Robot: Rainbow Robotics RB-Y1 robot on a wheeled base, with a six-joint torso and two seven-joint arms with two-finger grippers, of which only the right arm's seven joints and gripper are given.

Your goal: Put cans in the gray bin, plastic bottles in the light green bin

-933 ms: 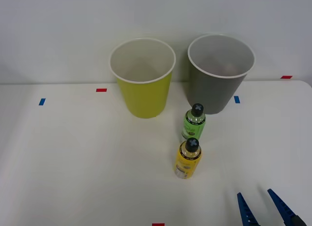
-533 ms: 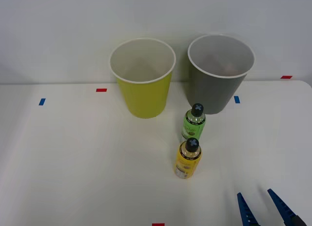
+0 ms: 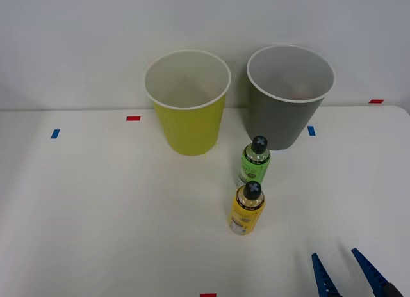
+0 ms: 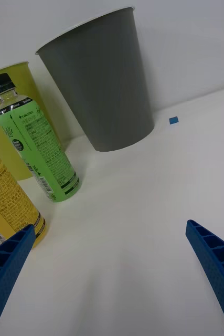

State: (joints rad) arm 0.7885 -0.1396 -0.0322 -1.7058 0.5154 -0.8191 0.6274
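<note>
Two plastic bottles with black caps stand upright mid-table: a green one (image 3: 255, 162) (image 4: 37, 148) and, nearer me, a yellow one (image 3: 247, 209) (image 4: 7, 197). Behind them the light green bin (image 3: 188, 104) (image 4: 17, 105) stands left of the gray bin (image 3: 288, 98) (image 4: 104, 84), both upright with white insides. My right gripper (image 3: 346, 274) (image 4: 112, 275) is open at the table's near right edge, apart from the yellow bottle, with nothing between its blue fingers (image 4: 216, 262). Cans are out of view.
Small red (image 3: 133, 118) and blue tape marks (image 3: 55, 134) dot the white table (image 3: 96, 214). A pale wall rises right behind the bins.
</note>
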